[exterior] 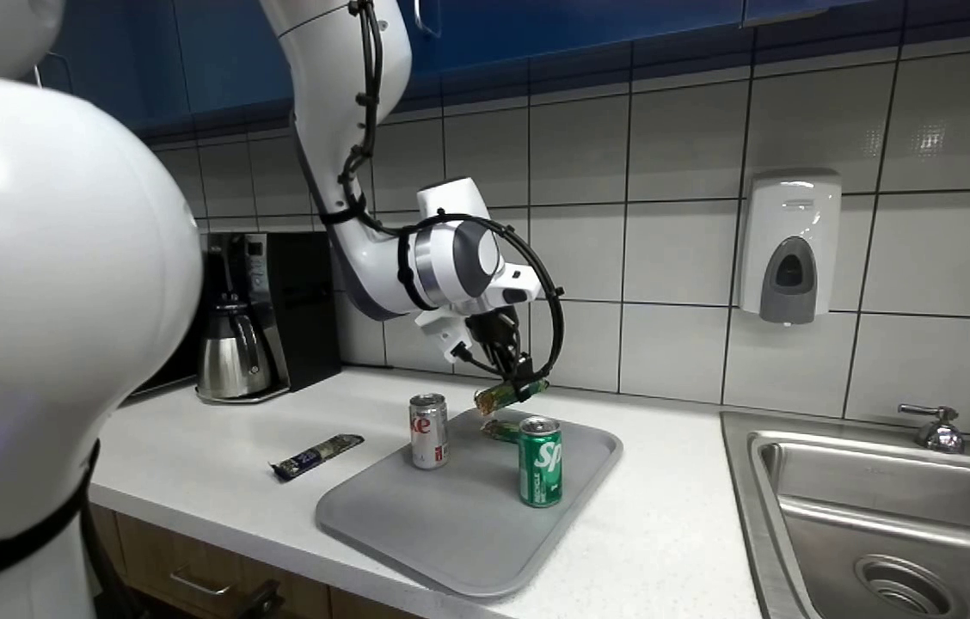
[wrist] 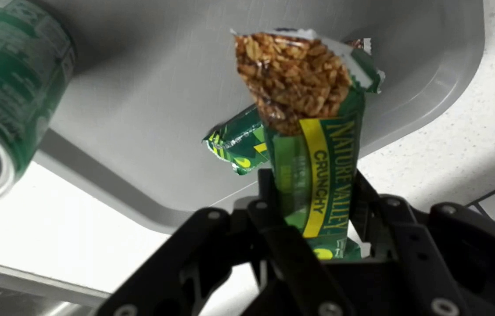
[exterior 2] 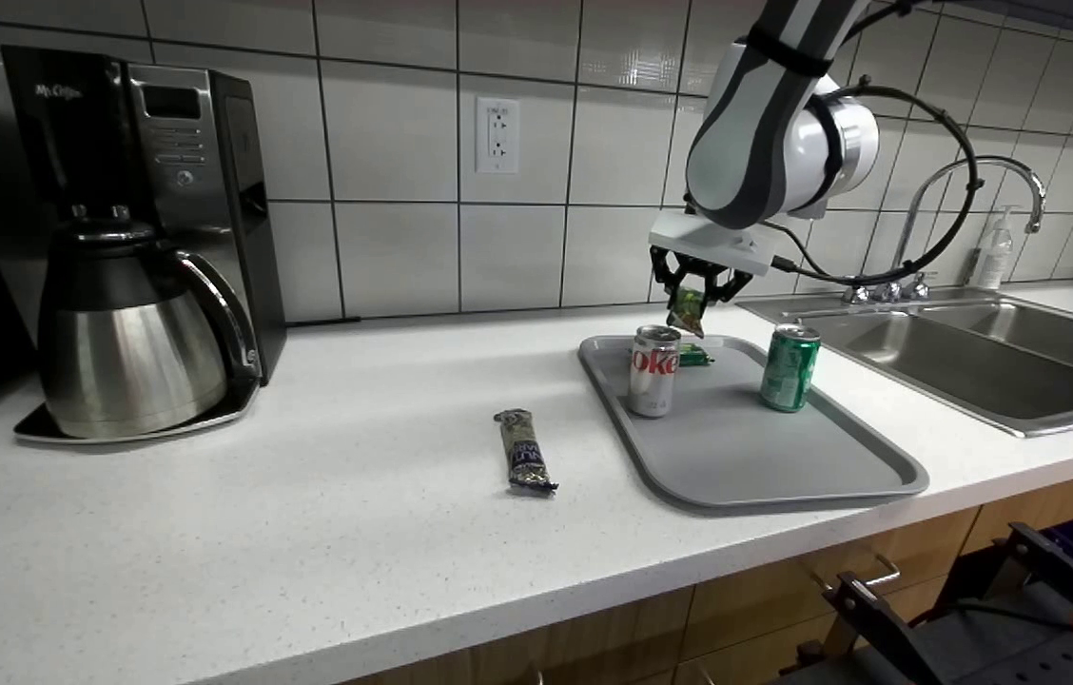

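Note:
My gripper [wrist: 311, 186] is shut on a green granola bar [wrist: 317, 145] with yellow "Nature Valley Crunchy" print. The bar is held above the far part of a grey tray [exterior: 451, 529]; it also shows in both exterior views [exterior: 498, 397] [exterior 2: 686, 314]. A similar green bar [wrist: 241, 140] lies on the tray below, partly hidden by the held bar in the wrist view and by a can in an exterior view [exterior 2: 695, 356]. A silver Diet Coke can [exterior: 428, 432] [exterior 2: 653, 376] and a green Sprite can [exterior: 540, 468] [exterior 2: 790, 369] stand upright on the tray.
A dark-wrapped nut bar [exterior: 317, 457] [exterior 2: 525, 452] lies on the white counter beside the tray. A coffee maker with a steel carafe [exterior 2: 132, 342] stands on the counter. A steel sink [exterior: 898, 533] is on the tray's other side. A tiled wall [exterior: 683, 249] rises behind.

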Robot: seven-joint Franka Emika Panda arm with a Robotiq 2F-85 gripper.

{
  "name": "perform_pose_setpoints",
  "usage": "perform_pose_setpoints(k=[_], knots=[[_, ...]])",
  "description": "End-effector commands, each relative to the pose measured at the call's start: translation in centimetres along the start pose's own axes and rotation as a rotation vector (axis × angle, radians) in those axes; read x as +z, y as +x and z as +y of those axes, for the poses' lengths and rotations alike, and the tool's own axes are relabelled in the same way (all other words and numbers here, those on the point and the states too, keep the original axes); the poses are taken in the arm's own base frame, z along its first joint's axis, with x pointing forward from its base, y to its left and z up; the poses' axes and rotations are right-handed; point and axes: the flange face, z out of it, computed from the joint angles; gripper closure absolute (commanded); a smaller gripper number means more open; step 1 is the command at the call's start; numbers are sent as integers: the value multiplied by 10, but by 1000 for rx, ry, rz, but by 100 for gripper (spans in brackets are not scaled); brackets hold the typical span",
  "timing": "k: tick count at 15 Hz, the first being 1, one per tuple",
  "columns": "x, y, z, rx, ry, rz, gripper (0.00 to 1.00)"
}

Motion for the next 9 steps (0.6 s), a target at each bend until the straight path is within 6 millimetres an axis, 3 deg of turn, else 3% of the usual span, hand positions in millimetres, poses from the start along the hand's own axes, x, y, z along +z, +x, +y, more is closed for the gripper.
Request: perform_pose_setpoints(k=[1, 9], knots=[[0, 14, 2, -9, 25, 10, 83], [1, 38, 17, 21, 43, 27, 83]])
